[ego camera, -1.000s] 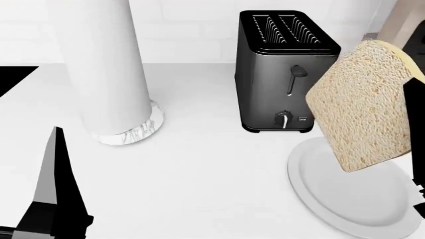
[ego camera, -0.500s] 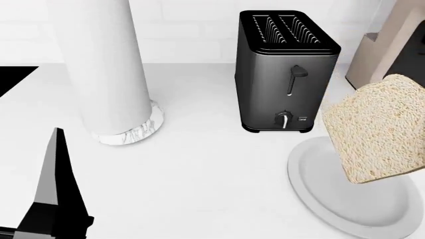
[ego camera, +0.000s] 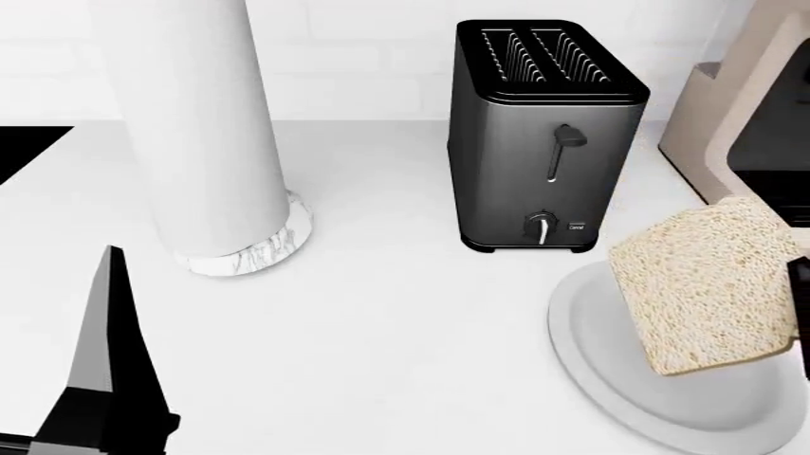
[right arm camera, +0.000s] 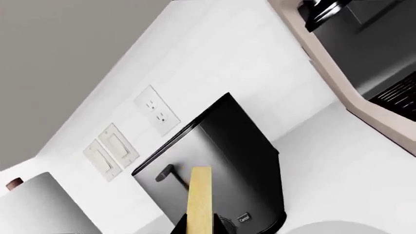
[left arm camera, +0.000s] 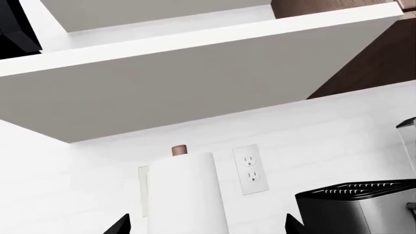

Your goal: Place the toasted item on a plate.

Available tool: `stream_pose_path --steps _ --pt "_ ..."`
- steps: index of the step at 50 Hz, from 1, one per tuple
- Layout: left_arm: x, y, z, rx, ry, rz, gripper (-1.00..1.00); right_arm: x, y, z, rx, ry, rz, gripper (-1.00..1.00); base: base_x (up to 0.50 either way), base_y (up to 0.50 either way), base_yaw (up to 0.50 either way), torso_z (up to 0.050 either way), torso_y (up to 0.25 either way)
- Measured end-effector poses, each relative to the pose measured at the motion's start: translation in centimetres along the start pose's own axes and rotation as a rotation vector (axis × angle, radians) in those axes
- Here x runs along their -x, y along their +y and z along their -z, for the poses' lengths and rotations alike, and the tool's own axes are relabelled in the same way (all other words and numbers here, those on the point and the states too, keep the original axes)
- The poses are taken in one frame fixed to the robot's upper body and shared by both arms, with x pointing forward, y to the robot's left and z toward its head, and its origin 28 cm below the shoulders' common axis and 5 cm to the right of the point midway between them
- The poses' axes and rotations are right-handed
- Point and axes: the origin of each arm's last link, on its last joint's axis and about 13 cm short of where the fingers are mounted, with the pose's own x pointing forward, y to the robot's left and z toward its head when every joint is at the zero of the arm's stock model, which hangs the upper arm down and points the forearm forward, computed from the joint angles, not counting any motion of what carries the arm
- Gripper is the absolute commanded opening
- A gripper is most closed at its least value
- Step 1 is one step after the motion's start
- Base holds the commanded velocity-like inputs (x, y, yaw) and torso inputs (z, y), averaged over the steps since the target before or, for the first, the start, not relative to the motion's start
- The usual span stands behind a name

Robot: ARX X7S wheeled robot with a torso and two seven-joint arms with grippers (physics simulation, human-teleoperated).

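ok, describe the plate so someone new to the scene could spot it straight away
Find the black two-slot toaster at the back of the white counter. The plate lies in front of it toward the right, with the bread slice over it. It is flat, plain white and shallow-rimmed, unlike the marble-patterned base under the tall white cylinder.

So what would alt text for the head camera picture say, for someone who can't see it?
A slice of bread hangs tilted over a white plate at the right of a white counter. Behind them stands a black toaster with empty slots; a tall white paper towel roll stands at left.
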Motion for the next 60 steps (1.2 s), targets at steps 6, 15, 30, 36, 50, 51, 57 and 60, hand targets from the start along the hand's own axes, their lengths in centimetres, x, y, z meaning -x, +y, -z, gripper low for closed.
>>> stream_pose_path --steps 6,15,30,36,50,51,57,60 --pt "0.0 0.0 0.0 -0.001 0.001 0.001 1.00 0.0 -0.5 0.6 -0.022 0.015 0.000 -1.00 0.00 0.00 0.00 0.000 0.000" --pt "0.1 0.0 0.0 -0.003 0.004 0.001 1.00 0.0 -1.1 1.3 -0.048 0.035 0.002 -1.00 0.00 0.00 0.00 0.000 0.000" --pt "0.1 0.0 0.1 -0.006 0.007 -0.001 1.00 -0.1 -2.1 2.2 -0.059 0.058 0.036 -1.00 0.00 0.00 0.00 0.000 0.000" --pt "0.1 0.0 0.1 -0.006 0.007 -0.002 1.00 -0.2 -2.4 2.4 -0.056 0.063 0.048 -1.00 0.00 0.00 0.00 0.000 0.000" --pt "0.2 0.0 0.1 -0.006 0.008 -0.003 1.00 -0.3 -2.9 2.8 0.004 0.088 0.082 1.00 0.00 0.00 0.00 0.000 0.000" --pt "0.2 0.0 0.1 -0.006 0.009 -0.003 1.00 -0.3 -2.8 2.8 0.013 0.089 0.080 1.00 0.00 0.00 0.00 0.000 0.000" --pt "0.2 0.0 0.1 -0.005 0.010 -0.003 1.00 -0.3 -2.6 2.8 0.076 0.094 0.075 1.00 0.00 0.00 0.00 0.000 0.000" --pt "0.2 0.0 0.1 -0.005 0.012 -0.003 1.00 -0.2 -2.5 2.7 0.101 0.093 0.075 1.00 0.00 0.00 0.00 0.000 0.000"
